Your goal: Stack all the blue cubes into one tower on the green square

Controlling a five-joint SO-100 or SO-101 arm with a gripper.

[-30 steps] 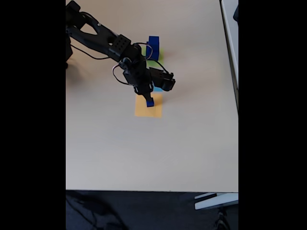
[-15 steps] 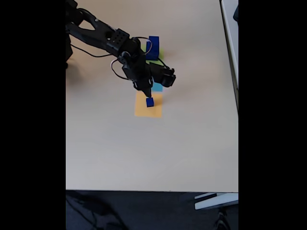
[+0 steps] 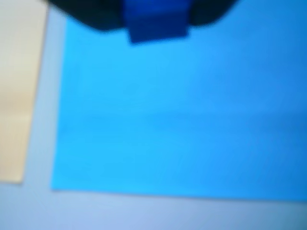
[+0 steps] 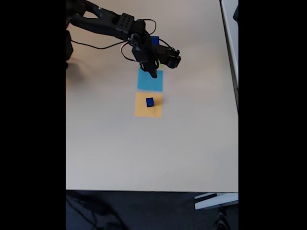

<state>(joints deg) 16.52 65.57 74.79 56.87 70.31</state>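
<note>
In the wrist view my gripper (image 3: 156,9) is shut on a small dark-blue cube (image 3: 157,21), held at the top edge above the flat light-blue square (image 3: 182,120). The fixed view places my gripper (image 4: 153,72) over the far edge of that light-blue square (image 4: 150,81). Another small blue cube (image 4: 150,101) sits alone on the orange square (image 4: 147,109), apart from the gripper. A larger blue cube (image 4: 154,40) peeks out behind the arm at the back. The arm covers the green square beneath that cube.
The black arm (image 4: 108,24) reaches in from the upper left of the pale table (image 4: 144,153), with cables looping around its wrist. The table's right edge (image 4: 237,96) and front edge lie far from the squares.
The gripper lifted off the orange square and moved back toward the far side, now over the light-blue square. One small blue cube stayed on the orange square.
</note>
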